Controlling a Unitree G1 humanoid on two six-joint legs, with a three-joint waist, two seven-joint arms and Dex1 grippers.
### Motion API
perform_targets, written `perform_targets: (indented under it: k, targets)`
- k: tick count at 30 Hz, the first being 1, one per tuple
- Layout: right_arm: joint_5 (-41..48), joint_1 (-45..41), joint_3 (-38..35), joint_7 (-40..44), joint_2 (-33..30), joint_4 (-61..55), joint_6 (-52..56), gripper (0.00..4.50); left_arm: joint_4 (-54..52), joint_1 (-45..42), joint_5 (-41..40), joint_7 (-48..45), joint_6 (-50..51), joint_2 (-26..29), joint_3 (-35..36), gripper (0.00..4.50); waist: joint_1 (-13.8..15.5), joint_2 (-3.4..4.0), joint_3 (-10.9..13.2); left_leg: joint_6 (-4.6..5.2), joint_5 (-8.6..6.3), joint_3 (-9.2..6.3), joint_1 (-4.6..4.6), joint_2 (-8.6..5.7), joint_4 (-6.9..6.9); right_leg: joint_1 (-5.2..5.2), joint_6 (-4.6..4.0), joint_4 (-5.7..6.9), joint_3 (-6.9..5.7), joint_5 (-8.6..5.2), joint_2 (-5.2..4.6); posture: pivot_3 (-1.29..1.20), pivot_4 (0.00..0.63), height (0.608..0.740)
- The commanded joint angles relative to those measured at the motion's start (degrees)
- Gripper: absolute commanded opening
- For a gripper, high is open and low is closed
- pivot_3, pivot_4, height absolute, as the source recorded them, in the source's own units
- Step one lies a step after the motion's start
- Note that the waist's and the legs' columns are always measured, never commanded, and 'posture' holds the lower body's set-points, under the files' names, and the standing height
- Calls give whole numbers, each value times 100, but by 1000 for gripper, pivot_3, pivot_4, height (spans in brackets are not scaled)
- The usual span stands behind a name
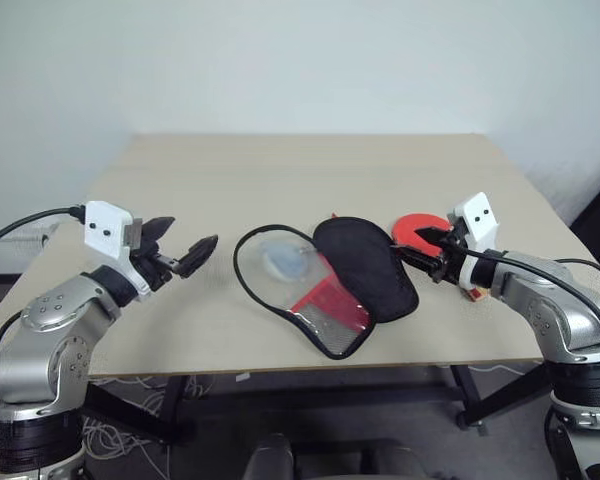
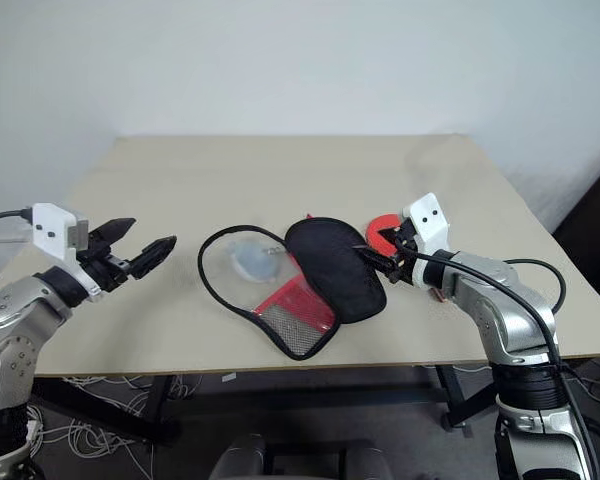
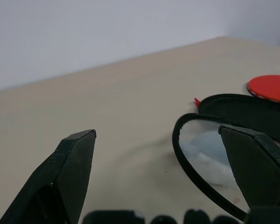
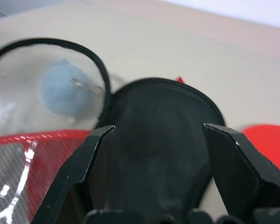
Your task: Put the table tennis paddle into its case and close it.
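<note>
Case (image 1: 330,285) lies open mid tabletop (image 1: 280,170); paddle (image 1: 420,227) just right of it. Both hands released: left hand (image 1: 180,245) w/ nothing, right hand (image 1: 425,250) over case edge.

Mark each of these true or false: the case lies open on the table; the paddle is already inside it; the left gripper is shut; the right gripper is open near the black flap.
1. The case lies open on the table. True.
2. The paddle is inside the case. False: it lies on the table beside it.
3. The left gripper is shut. False: it is open, holding nothing.
4. The right gripper is open near the case's black flap. True.
</note>
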Motion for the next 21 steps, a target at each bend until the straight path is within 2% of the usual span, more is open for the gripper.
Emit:
perform_targets:
  k: [1,12,21]
  targets:
    - [-38,-166,-155,143,-204,50,-149,3256,-184,24,40,-14,-173,3,36,4480,0,0,0,0,0,1,0,0,0,0,0,0,2,0,0,0,0,684]
    - [-299,-41,-173,694,-908,748,-476,3256,-107,994,98,-498,-526,-41,59,4480,4,-2,1,1,0,9,2,0,4,2,2,-1,6,-2,0,0,0,684]
    - [-849,-673,121,474,-972,1945,-207,3256,165,805,-56,-1074,-710,249,169,4480,4,2,2,1,0,14,4,0,3,0,2,0,10,-1,0,0,0,684]
